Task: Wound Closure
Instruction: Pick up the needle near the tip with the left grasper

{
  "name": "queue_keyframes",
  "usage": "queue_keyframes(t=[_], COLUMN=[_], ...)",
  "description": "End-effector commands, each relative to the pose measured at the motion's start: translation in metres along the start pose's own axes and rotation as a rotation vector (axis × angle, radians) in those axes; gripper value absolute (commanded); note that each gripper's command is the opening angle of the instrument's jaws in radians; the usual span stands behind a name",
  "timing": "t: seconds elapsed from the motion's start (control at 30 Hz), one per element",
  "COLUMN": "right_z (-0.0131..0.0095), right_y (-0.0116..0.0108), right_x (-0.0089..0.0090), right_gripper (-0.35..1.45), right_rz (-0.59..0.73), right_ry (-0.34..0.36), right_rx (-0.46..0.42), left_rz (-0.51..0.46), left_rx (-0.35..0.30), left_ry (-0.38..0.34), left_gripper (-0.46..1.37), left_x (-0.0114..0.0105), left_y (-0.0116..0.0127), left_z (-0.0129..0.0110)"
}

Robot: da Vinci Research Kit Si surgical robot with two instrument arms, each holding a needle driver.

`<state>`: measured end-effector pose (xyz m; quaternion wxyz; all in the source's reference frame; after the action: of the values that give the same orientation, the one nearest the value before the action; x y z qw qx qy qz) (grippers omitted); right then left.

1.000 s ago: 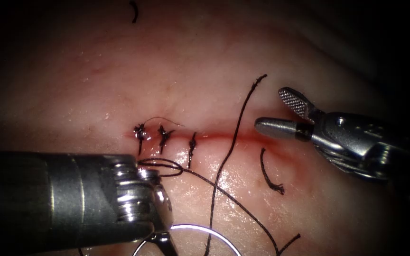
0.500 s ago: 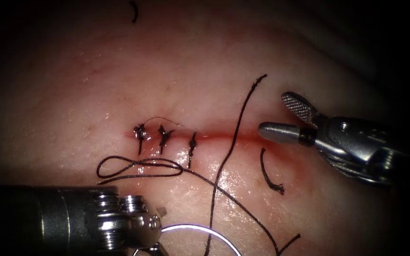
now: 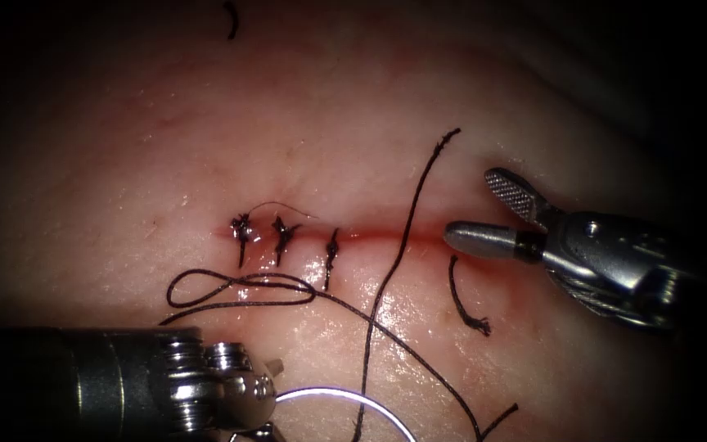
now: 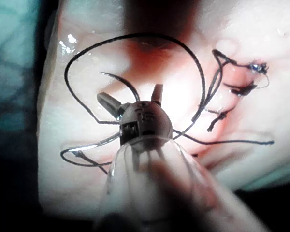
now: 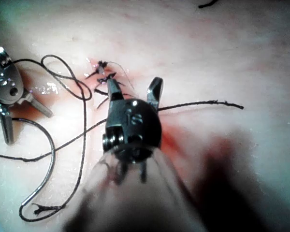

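Left gripper [image 4: 132, 95] sits low over the tissue [image 3: 206, 139] on the near side of the cut [image 3: 386, 235], jaws spread apart and closed on nothing. Just beside it the curved needle [image 3: 333, 392] lies on the surface, not in the tissue. In the left wrist view part of its curve seems to pass between the open jaws, though I cannot tell whether it touches them.

Thread [image 3: 398, 254] trails from the needle's blunt end, loops loosely on the near side of the cut and crosses the cut.

Right gripper [image 3: 475, 206] hovers at the right end of the cut with its jaws wide and nothing between them, the lower jaw close over the red line.

Three dark stitches [image 3: 284, 233] close the left part of the cut. A short cut end of thread [image 3: 466, 303] lies just below the right gripper.
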<state>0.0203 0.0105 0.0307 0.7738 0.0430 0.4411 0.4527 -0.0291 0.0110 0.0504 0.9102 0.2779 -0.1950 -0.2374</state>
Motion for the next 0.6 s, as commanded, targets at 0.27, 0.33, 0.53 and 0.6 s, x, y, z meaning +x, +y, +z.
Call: queue_keyframes(t=[0.27,0.33,0.53,0.6], right_z=[-0.0003,-0.0003,-0.0009,-0.0012], right_y=[-0.0002,-0.0002,-0.0001,0.0002], right_x=[-0.0001,-0.0001,-0.0001,-0.0001], right_gripper=[0.79,0.79,0.78,0.79], right_rz=[-0.001,-0.001,-0.002,-0.003], right_ry=[0.001,0.001,0.001,-0.001], right_rx=[0.004,0.004,0.01,0.013], left_rz=[-0.226,-0.247,-0.307,-0.306], left_rx=[0.024,0.029,0.035,0.036], left_ry=[0.091,0.106,0.106,0.078], left_gripper=[-0.35,-0.35,-0.35,-0.35], left_x=[0.0006,0.0007,0.0004,0.0001], left_y=[0.0006,0.0005,0.0007,0.0008], left_z=[0.0001,-0.0001,-0.0012,-0.002])
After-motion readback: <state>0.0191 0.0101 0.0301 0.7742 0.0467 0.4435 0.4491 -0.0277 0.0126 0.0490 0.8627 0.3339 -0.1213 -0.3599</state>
